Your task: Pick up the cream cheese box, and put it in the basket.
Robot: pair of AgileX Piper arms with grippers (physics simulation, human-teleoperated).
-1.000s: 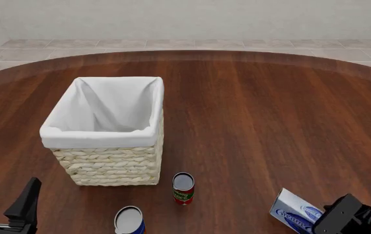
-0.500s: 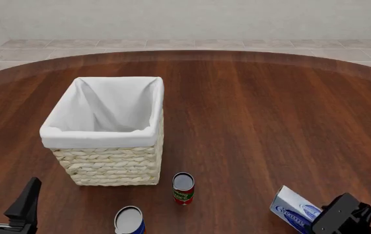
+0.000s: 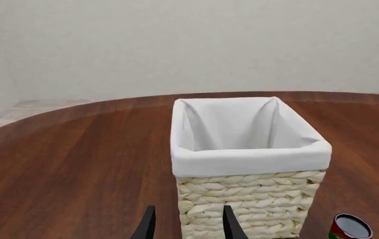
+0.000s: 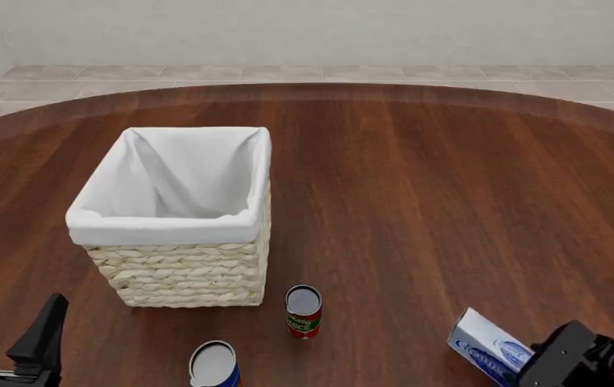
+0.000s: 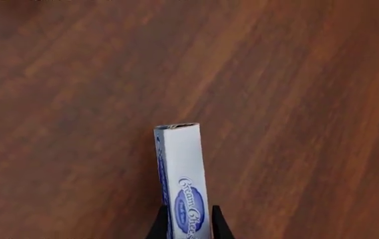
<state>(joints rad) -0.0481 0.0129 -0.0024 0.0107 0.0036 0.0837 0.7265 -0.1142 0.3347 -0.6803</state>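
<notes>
Right gripper (image 5: 188, 221) clamped on the narrow sides of the cream cheese box (image 5: 183, 175), carton projecting forward beyond the fingertips above the table (image 5: 296, 74). Left gripper (image 3: 186, 224) with fingers apart, holding nothing, basket (image 3: 248, 199) directly ahead; red can (image 4: 303, 311) between both grippers.

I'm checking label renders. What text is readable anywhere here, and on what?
"Cream Cheese": blue script on the box edge, held between the right gripper jaws.
Red can: label lettering too small to read.
Blue can: no text legible.
Basket: none.
</notes>
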